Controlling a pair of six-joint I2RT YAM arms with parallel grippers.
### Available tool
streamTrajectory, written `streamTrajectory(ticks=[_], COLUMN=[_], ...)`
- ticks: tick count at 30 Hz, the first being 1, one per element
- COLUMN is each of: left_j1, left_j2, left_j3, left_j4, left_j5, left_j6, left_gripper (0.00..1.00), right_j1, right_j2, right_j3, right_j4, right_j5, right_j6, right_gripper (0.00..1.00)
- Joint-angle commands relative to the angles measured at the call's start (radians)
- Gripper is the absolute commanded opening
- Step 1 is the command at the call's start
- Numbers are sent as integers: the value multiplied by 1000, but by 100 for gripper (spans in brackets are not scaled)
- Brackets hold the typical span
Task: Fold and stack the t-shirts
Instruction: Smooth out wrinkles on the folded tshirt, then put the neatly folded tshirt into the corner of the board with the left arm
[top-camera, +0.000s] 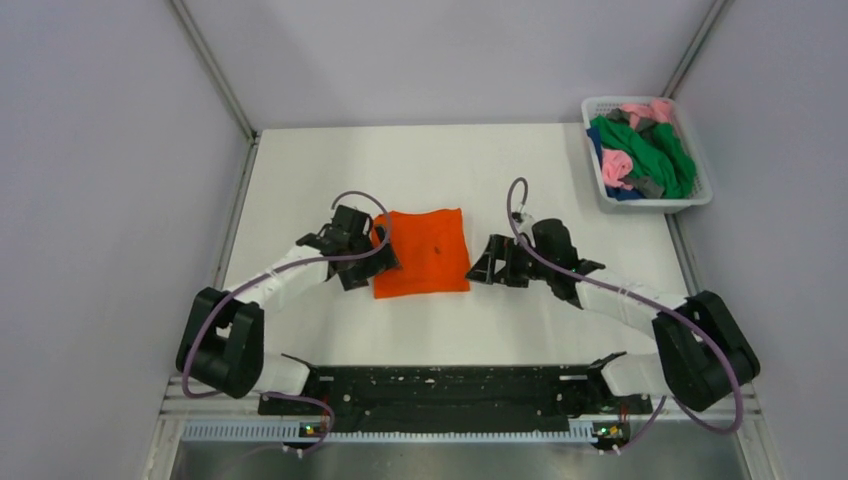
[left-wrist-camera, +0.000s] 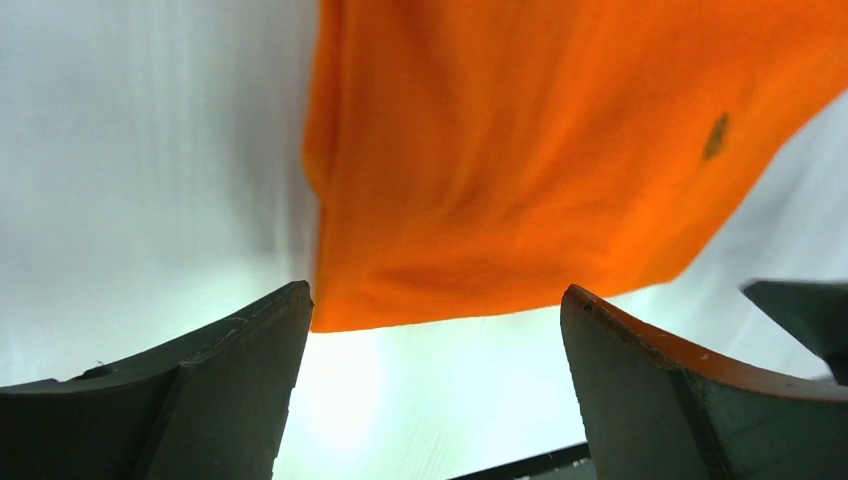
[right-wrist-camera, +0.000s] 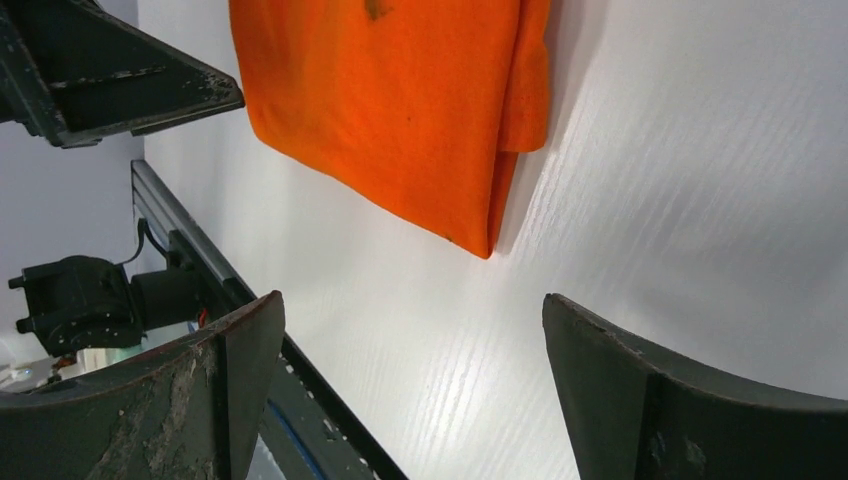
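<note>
In the middle of the frame, the orange t-shirt (top-camera: 422, 252) lies folded on the bench (top-camera: 300, 175). The left hand (top-camera: 370, 248) and right hand (top-camera: 480, 266) are released, empty. More t-shirts (top-camera: 648, 155) wait in the basket (top-camera: 655, 206), upper right.

One folded orange t-shirt (top-camera: 422, 252), one white mesh basket (top-camera: 655, 205), tangled green, pink, blue and grey shirts (top-camera: 650, 150) inside, number uncountable, two robot arms (top-camera: 285, 268), one table (top-camera: 320, 180).
</note>
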Motion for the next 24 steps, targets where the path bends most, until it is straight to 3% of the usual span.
streamTrajectory(ticks=[1,4,11,16,19,24], left_j1=[9,48,86,87,89,106], left_j2=[-26,8,207,351,437,556], left_j3=[79,86,180,259,334,535], left_j4=[-110,-69,19,51,4,-124], left_j5=[-208,-197,-88,-6,-49,-276], left_j6=[19,36,75,92,94,116], left_gripper=[99,98,68,35,0,0], right_j1=[-17,-19,-20,-26,-36,-47], right_j2=[-110,-151,-202,-205,-207,-198], right_j3=[42,34,39,46,47,36], right_j4=[-97,-129,-183,-206,-221,-201], right_j5=[83,101,128,163,186,225], right_j6=[-71,-82,-111,-128,-145,-168], right_gripper=[98,99,99,99,99,99])
